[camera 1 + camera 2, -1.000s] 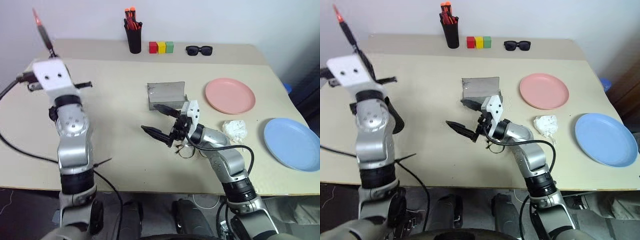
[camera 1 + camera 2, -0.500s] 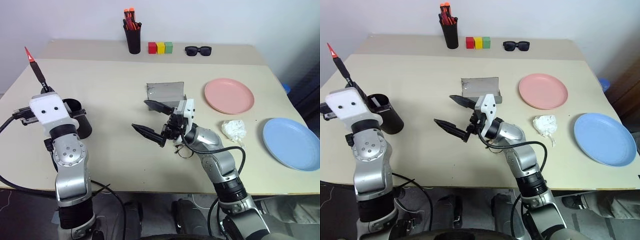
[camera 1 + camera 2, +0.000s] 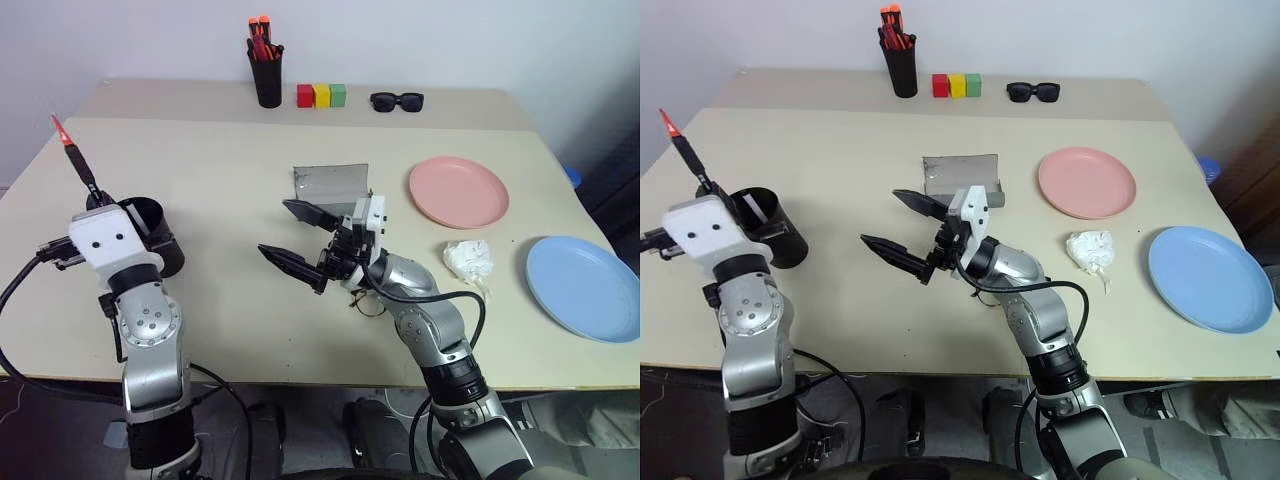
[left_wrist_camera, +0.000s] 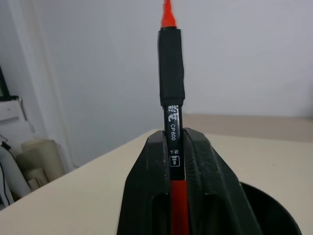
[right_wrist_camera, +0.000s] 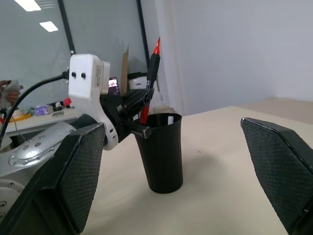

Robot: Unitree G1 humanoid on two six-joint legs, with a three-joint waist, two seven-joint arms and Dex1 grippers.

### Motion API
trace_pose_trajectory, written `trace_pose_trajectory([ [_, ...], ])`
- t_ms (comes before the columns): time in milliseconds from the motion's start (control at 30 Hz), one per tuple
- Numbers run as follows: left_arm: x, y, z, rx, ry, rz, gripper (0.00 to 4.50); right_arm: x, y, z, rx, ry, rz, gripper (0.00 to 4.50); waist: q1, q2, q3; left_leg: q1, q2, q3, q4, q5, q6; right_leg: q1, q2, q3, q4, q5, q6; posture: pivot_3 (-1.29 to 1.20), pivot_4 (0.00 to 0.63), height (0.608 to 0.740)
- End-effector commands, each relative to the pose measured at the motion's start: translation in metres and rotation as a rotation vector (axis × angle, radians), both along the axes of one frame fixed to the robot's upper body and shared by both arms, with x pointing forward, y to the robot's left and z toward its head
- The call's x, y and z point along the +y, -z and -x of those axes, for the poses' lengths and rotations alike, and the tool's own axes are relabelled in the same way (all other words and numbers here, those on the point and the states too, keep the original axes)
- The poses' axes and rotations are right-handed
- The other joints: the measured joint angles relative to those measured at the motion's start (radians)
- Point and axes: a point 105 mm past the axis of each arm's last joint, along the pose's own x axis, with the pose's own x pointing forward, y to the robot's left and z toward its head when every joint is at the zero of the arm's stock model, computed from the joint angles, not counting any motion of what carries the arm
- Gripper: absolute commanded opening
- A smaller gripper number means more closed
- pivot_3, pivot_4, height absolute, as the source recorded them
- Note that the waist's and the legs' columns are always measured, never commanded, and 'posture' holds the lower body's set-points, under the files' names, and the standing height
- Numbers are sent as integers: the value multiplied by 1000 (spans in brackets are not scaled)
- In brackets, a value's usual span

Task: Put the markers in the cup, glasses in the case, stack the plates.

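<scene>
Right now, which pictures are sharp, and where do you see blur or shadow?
Left eye view: evenly lit, the pink plate sharp, only soft shadows. Left wrist view: the red marker crisp, the room behind hazy. Right wrist view: the cup clear, the near fingers dark and soft.

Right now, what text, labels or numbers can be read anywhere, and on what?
"CP600": white print on the black barrel of the red marker held in the left tool.
Smaller white characters above and below it on the same barrel: too small to read.
Nothing else carries readable text.
</scene>
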Motion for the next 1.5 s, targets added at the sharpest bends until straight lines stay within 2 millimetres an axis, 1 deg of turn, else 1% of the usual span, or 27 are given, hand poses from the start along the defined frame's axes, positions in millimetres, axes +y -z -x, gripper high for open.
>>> trace_pose_trajectory([
  [33,1,-9,4,-44,-19,-18,1585,-1,-11,4,-25,-7,-42,4500,0,0,0,0,0,0,0,0,0,0,0,0,0,0,0,0,150,725],
  [233,0,-12,5,-52,-23,-21,1585,-2,-11,3,-13,-5,-44,4500,0,0,0,0,0,0,0,0,0,0,0,0,0,0,0,0,150,725],
  [267,-1,-15,4,-59,-12,-27,1585,-2,-11,2,-8,3,-43,4500,0,0,0,0,0,0,0,0,0,0,0,0,0,0,0,0,150,725],
  [333,-11,-29,-2,-93,53,-48,1585,-5,-11,-2,3,37,-39,4500,1,0,0,0,0,0,0,0,0,0,0,0,0,0,0,0,150,725],
  [400,-35,-46,-18,-109,211,-84,1585,-11,-11,-8,8,79,-18,4500,6,0,0,0,0,0,0,0,0,0,0,0,0,0,0,0,150,725],
  [433,-52,-54,-28,-102,325,-109,1585,-17,-10,-14,12,116,5,4500,8,0,0,0,0,0,0,0,0,0,0,-1,0,0,0,0,150,725],
  [467,-63,-58,-33,-95,399,-128,1585,-20,-9,-18,15,142,21,4500,8,-1,0,-1,0,0,1,0,0,0,0,-1,0,0,0,0,150,725],
  [500,-81,-60,-44,-53,526,-140,1585,-28,-5,-26,9,193,75,4500,7,-1,0,-1,-1,0,1,0,0,1,0,-1,-1,0,0,0,150,725],
  [567,-110,-61,-58,18,731,-164,1585,-44,-2,-38,-15,272,153,4500,5,0,0,0,-1,0,1,0,0,1,-1,-1,-1,0,0,0,150,725],
  [600,-124,-57,-64,77,831,-166,1585,-52,0,-44,-19,305,195,4500,3,0,0,0,-1,0,1,0,0,1,-1,-1,-1,0,0,0,150,725],
  [633,-141,-51,-72,144,923,-206,1585,-65,1,-52,-33,362,251,4500,2,0,0,0,-1,0,1,0,0,1,0,-1,-1,0,0,0,150,725],
  [700,-164,-31,-87,309,1072,-238,1585,-91,3,-63,-52,442,348,4500,0,1,0,0,-1,0,0,0,0,0,0,-1,-1,0,0,0,150,725],
  [733,-172,-24,-93,361,1122,-271,1585,-102,4,-66,-63,468,393,4500,2,1,1,0,-1,0,0,0,0,0,0,-1,-1,0,0,0,150,725],
  [767,-176,-20,-99,387,1146,-305,1585,-111,4,-67,-74,485,427,4500,0,1,1,0,-1,0,0,0,0,0,0,-1,-1,0,0,0,150,725],
  [867,-187,-5,-125,521,1241,-264,1585,-146,3,-65,-85,536,520,4500,-2,2,2,0,-1,0,-1,0,1,0,1,0,-2,0,0,0,150,725],
  [933,-193,0,-132,561,1307,-256,1585,-158,2,-61,-94,553,554,4500,-2,2,2,-1,-1,0,-1,0,1,0,1,0,-2,0,0,0,150,725],
  [1000,-200,6,-138,623,1397,-248,1585,-172,4,-50,-99,552,593,4500,0,2,2,-1,-1,0,-2,0,1,-1,1,0,-3,-1,0,0,150,725],
  [1067,-202,17,-142,726,1453,-318,1585,-186,9,-35,-89,563,629,4500,5,2,2,-1,-1,0,-2,0,1,-1,1,0,-4,-1,1,0,150,725],
  [1133,-202,23,-143,785,1492,-358,1585,-193,13,-27,-74,583,642,4500,5,2,2,-2,-2,0,-2,0,1,-1,1,0,-4,-1,1,0,150,725],
  [1200,-202,26,-143,817,1527,-352,1585,-196,15,-22,-65,600,647,4500,-2,2,2,-2,-2,1,-1,-1,1,-1,1,1,-4,-1,1,0,150,725],
  [1333,-196,40,-147,912,1502,-412,1585,-197,20,-12,-44,621,636,4500,-1,2,2,-1,-2,0,0,-1,2,-1,1,2,-3,-1,1,0,150,725],
  [1400,-196,41,-148,907,1504,-382,1061,-196,23,-6,-28,626,635,4500,0,2,2,-1,-2,0,0,-1,2,-1,1,2,-3,-1,1,0,150,725],
  [1433,-198,41,-147,903,1521,-378,744,-196,25,-3,-22,629,637,4500,2,2,2,-1,-2,0,0,-1,2,-1,1,2,-3,-1,1,0,150,725],
  [1467,-199,41,-146,900,1538,-381,262,-197,26,-2,-18,634,640,4500,3,2,2,-2,-2,0,0,-1,2,-1,1,2,-3,-1,1,0,150,725],
  [1500,-200,41,-145,899,1549,-385,36,-197,26,0,-15,638,642,4500,3,2,2,-2,-2,0,0,-1,2,-1,1,2,-3,-1,1,0,150,725],
])
